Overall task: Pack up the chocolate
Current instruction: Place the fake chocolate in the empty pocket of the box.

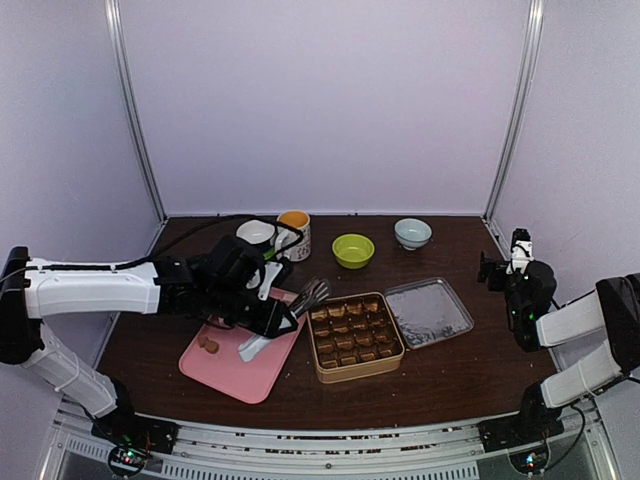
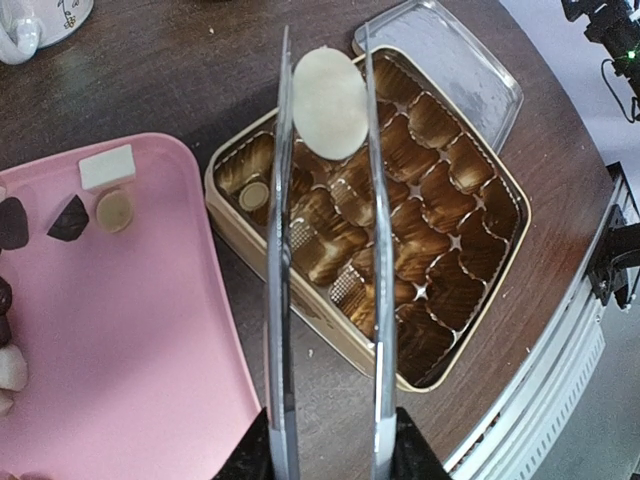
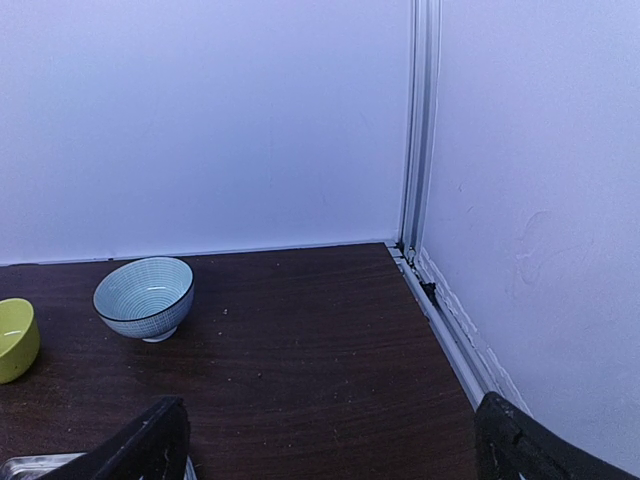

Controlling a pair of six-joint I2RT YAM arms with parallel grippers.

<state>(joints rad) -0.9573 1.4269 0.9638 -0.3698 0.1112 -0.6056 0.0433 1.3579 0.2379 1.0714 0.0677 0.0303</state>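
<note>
My left gripper (image 1: 280, 315) (image 2: 330, 462) is shut on the metal tongs (image 2: 281, 300). The tongs pinch a round cream-white chocolate (image 2: 328, 100) above the far part of the open gold tin (image 1: 321, 374) (image 2: 225, 215). The tin's moulded cups are mostly empty, with one tan round piece (image 2: 253, 195) in a corner cup. More chocolate lies on the pink tray (image 1: 235, 375) (image 2: 120, 350): a white square (image 2: 107, 167), a tan disc (image 2: 114, 210) and dark pieces (image 2: 68, 218). My right gripper (image 1: 505, 270) (image 3: 330, 450) is open and empty at the table's right side.
The tin's lid (image 1: 430, 312) (image 2: 460, 60) lies to the right of the tin. At the back stand a white mug (image 1: 257, 233), an orange-lined cup (image 1: 294, 232), a green bowl (image 1: 353, 250) (image 3: 12, 340) and a blue bowl (image 1: 412, 233) (image 3: 144, 297). Walls enclose the table.
</note>
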